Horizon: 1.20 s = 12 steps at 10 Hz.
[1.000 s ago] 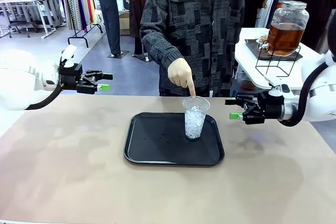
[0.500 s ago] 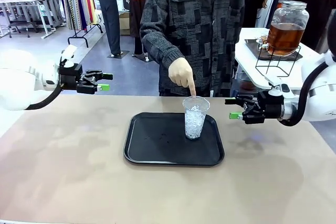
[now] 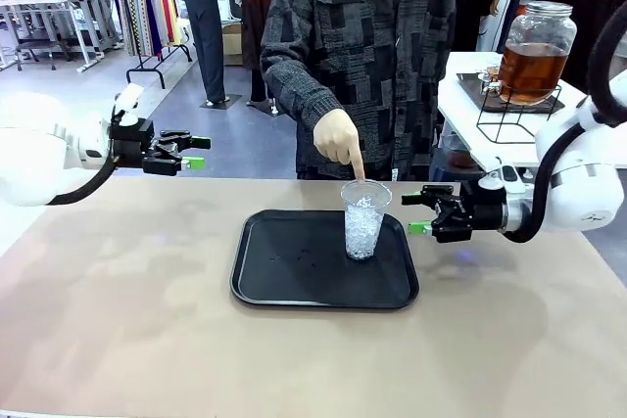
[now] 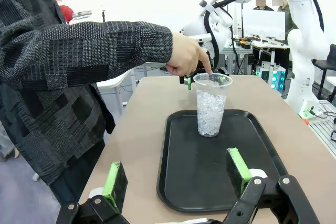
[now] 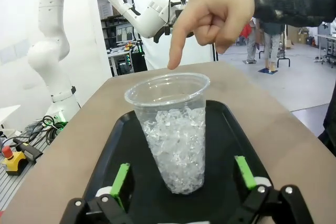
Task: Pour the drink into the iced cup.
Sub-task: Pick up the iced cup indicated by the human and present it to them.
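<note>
A clear plastic iced cup (image 3: 364,220) full of crushed ice stands upright on the right part of a black tray (image 3: 294,276). A person's hand (image 3: 339,139) points a finger down at its rim. My right gripper (image 3: 419,210) is open just right of the cup, level with it. In the right wrist view the cup (image 5: 172,129) stands between and beyond the green pads (image 5: 121,178). My left gripper (image 3: 194,152) hangs open far to the left, above the table's back edge; its view shows the cup (image 4: 211,104) ahead. The drink (image 3: 530,68) is amber liquid in a glass jar on a side table.
The jar rests on a black wire stand (image 3: 514,115) on a white side table (image 3: 470,115) at the back right. The person stands at the far edge, behind the tray. Bare tan tabletop (image 3: 118,320) surrounds the tray.
My right gripper has moved left toward the cup, still open. The left arm, the cup and the pointing hand have stayed put.
</note>
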{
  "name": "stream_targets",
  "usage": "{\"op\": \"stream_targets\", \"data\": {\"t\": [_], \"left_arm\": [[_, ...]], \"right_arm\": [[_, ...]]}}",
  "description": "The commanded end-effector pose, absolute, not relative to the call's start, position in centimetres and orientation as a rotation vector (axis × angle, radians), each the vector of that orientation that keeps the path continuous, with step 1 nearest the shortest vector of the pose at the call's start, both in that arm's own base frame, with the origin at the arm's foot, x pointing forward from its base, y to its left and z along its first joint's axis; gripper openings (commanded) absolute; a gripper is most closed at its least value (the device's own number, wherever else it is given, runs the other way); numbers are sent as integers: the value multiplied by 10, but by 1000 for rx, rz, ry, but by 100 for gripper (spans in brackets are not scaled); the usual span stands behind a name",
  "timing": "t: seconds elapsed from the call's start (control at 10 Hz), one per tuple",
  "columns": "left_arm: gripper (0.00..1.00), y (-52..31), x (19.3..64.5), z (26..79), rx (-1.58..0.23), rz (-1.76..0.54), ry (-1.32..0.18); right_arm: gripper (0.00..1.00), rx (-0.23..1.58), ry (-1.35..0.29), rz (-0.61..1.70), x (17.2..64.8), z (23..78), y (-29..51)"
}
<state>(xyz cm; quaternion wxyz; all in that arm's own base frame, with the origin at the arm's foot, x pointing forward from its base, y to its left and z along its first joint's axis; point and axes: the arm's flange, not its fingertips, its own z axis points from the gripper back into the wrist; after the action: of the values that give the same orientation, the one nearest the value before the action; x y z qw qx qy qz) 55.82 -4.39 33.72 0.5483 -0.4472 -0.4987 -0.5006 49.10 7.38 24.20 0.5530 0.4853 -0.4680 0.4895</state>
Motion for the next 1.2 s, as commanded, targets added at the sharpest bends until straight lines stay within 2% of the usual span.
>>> {"op": "stream_targets", "data": {"t": [0.0, 1.1], "left_arm": [[100, -44, 558, 338, -1058, -1186, -1183], [100, -44, 558, 338, -1058, -1186, -1183]], "right_arm": [[100, 1124, -1151, 1172, 493, 235, 91], [100, 1182, -1107, 1212, 494, 226, 134]]}}
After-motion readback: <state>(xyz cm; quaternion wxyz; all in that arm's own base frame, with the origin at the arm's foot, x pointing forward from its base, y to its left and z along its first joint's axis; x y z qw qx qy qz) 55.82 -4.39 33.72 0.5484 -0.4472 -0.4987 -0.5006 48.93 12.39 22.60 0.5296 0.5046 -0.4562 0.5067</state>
